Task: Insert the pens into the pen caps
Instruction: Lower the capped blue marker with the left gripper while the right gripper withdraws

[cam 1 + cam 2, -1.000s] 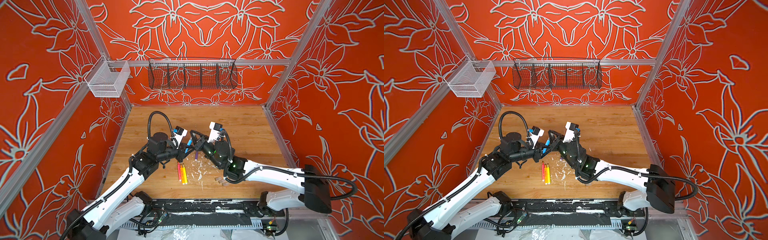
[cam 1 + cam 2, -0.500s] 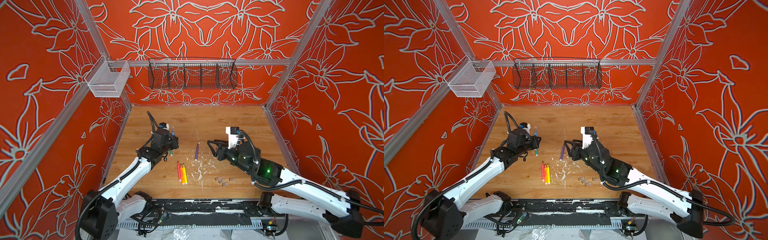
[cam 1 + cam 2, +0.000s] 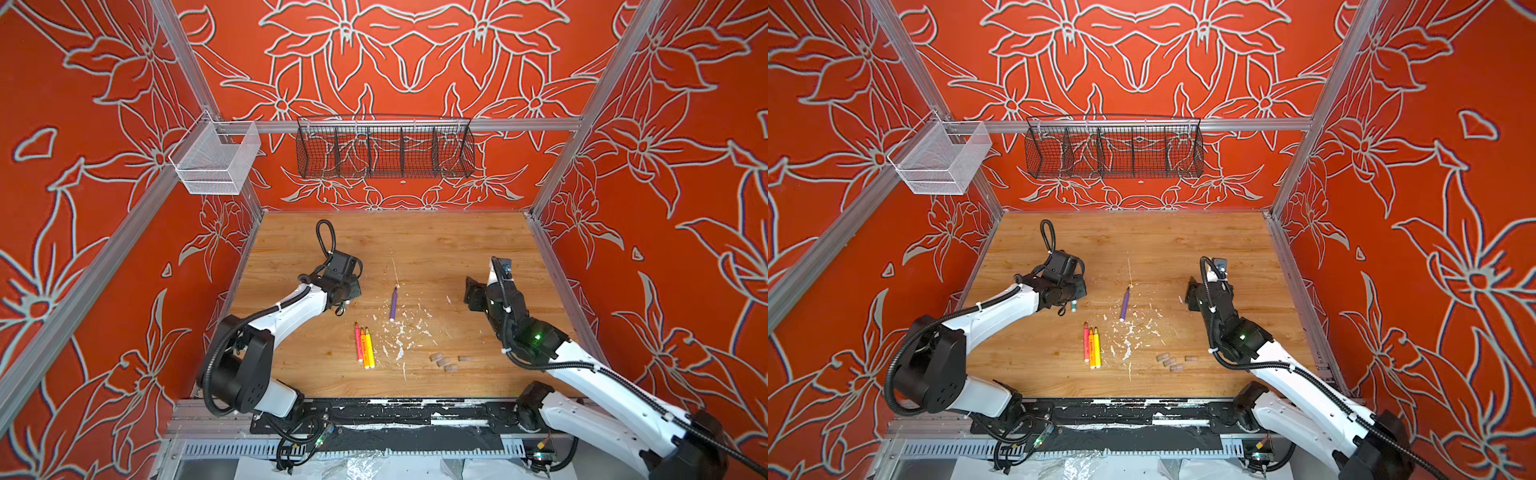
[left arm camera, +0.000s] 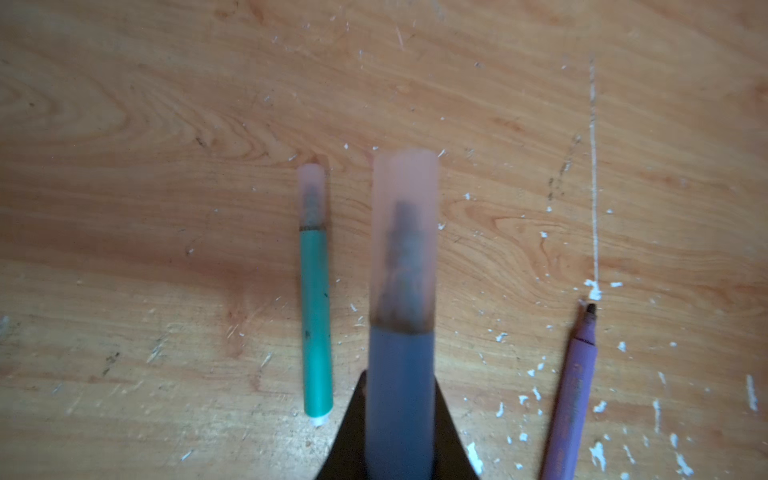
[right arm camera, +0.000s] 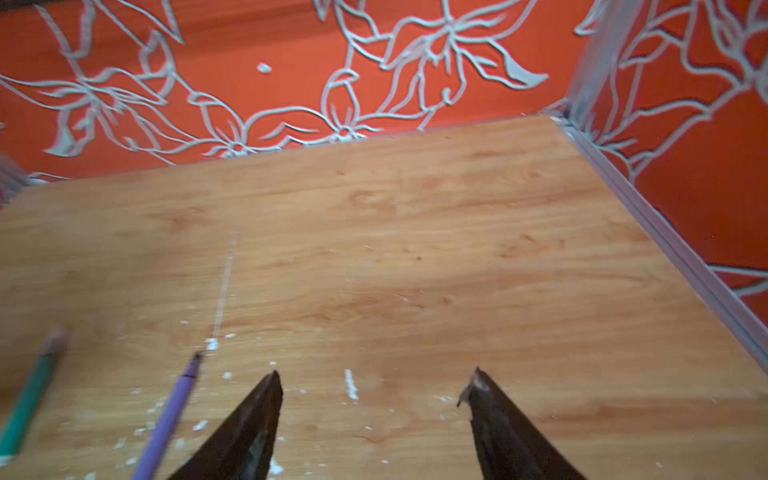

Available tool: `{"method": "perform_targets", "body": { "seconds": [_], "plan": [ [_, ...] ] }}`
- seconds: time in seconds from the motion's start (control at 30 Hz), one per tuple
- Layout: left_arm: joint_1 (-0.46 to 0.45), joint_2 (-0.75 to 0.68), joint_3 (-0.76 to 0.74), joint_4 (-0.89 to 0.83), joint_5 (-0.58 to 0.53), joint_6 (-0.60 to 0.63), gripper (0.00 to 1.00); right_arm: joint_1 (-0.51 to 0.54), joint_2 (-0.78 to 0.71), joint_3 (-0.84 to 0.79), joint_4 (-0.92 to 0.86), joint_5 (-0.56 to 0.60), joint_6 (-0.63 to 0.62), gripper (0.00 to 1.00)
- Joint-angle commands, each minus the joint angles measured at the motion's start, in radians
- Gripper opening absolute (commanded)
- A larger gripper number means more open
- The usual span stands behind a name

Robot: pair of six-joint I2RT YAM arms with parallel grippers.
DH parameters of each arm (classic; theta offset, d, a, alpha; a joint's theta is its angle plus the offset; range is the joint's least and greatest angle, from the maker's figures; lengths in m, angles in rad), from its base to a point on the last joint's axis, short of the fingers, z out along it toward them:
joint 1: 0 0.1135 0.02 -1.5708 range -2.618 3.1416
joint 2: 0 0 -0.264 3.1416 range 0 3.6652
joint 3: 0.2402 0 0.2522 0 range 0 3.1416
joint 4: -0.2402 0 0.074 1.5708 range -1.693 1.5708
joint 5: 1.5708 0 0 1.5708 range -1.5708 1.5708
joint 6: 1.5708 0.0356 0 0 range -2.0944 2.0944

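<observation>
My left gripper [image 4: 401,382] is shut on a blue pen [image 4: 401,395] that wears a clear cap [image 4: 405,232] over its tip. It hovers just above the table at the left [image 3: 349,291]. Beside it lies a green pen [image 4: 316,316], also capped. A purple pen [image 3: 393,303] lies uncapped in the middle, and pink, orange and yellow pens [image 3: 363,347] lie side by side nearer the front. Several loose pen caps [image 3: 444,360] sit at the front right. My right gripper [image 5: 374,382] is open and holds nothing, off to the right [image 3: 471,291].
White flecks of debris [image 3: 399,336] are scattered over the wooden table [image 3: 436,245] around the purple pen. A black wire basket [image 3: 384,147] and a white mesh basket [image 3: 216,160] hang on the walls. A metal rail [image 5: 665,232] edges the table on the right.
The two grippers met over the middle, then parted. My right gripper opened and drew back to the right. My left carried the capped blue pen leftward and down beside the green pen.
</observation>
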Motion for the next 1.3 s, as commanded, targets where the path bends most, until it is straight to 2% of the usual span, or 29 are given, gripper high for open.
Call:
{"method": "perform_targets", "body": {
  "seconds": [0.0, 0.13, 0.23, 0.8, 1.17, 1.27],
  "plan": [
    [-0.004, 0.056, 0.047, -0.099, -0.018, -0.025, 0.00, -0.082, 0.020, -0.067, 0.085, 0.041, -0.005, 0.72],
    [-0.004, 0.086, 0.075, -0.147, -0.033, -0.034, 0.00, -0.142, 0.122, -0.129, 0.172, 0.109, 0.031, 0.69],
    [-0.004, 0.111, 0.087, -0.159, -0.022, -0.037, 0.00, -0.150, 0.155, -0.089, 0.137, 0.069, 0.020, 0.65],
    [-0.004, 0.316, 0.210, -0.257, 0.029, -0.047, 0.00, -0.151, 0.165, -0.123, 0.201, 0.062, 0.028, 0.65],
    [-0.004, 0.327, 0.225, -0.275, 0.012, -0.035, 0.14, -0.151, 0.178, -0.115, 0.198, 0.055, 0.027, 0.65],
    [-0.004, 0.320, 0.228, -0.284, -0.009, -0.037, 0.15, -0.151, 0.180, -0.113, 0.197, 0.054, 0.027, 0.65]
  ]
}}
